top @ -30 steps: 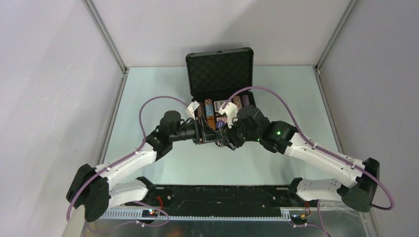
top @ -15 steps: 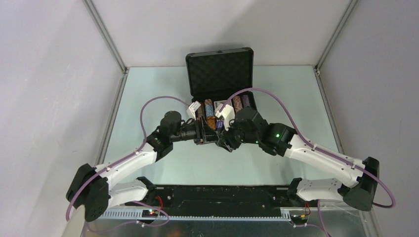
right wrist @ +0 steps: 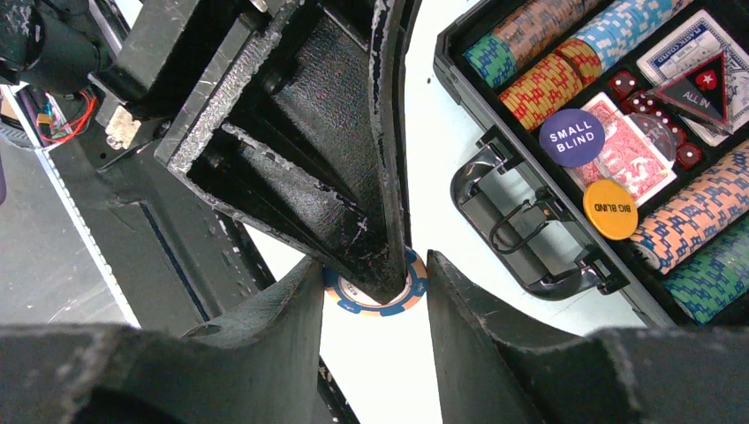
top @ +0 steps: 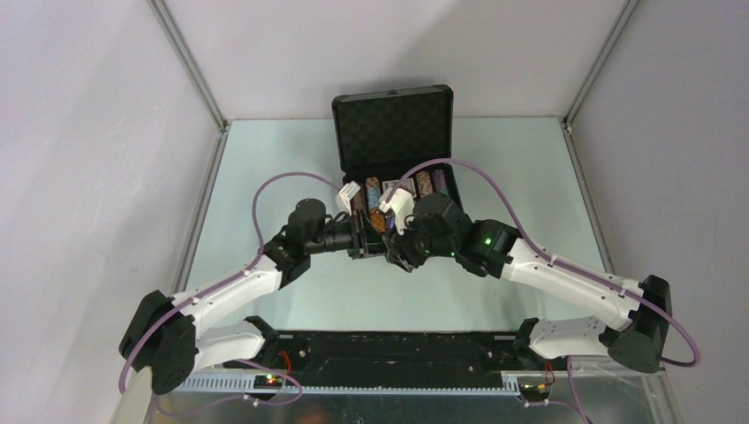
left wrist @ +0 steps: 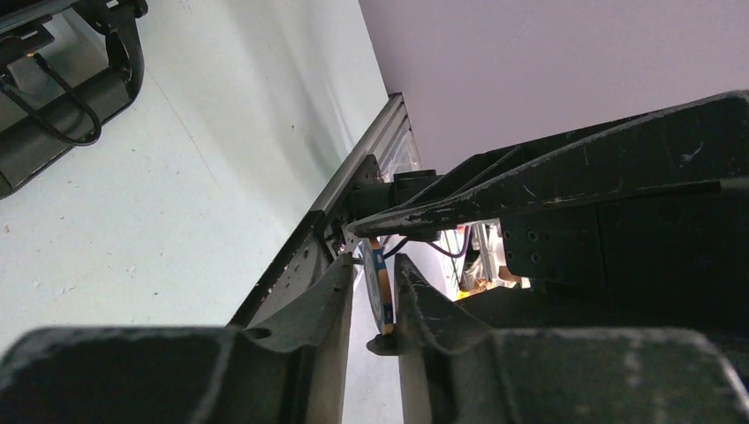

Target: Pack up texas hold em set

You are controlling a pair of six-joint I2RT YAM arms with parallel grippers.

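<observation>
Left gripper (left wrist: 375, 267): jaws narrower, drawn in around the poker chip (left wrist: 381, 287).
Right gripper (right wrist: 375, 276): shifted slightly leftward.

The top view looks down from high at the near side over the whole counter (top: 291, 159). The wrist views face each other up close, sharing one poker chip (right wrist: 371, 306).

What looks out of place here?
One poker chip is outside the case, pinched in the right gripper, with the left gripper around it too. Inside, the purple disc and yellow disc lie loose on the red cards.
</observation>
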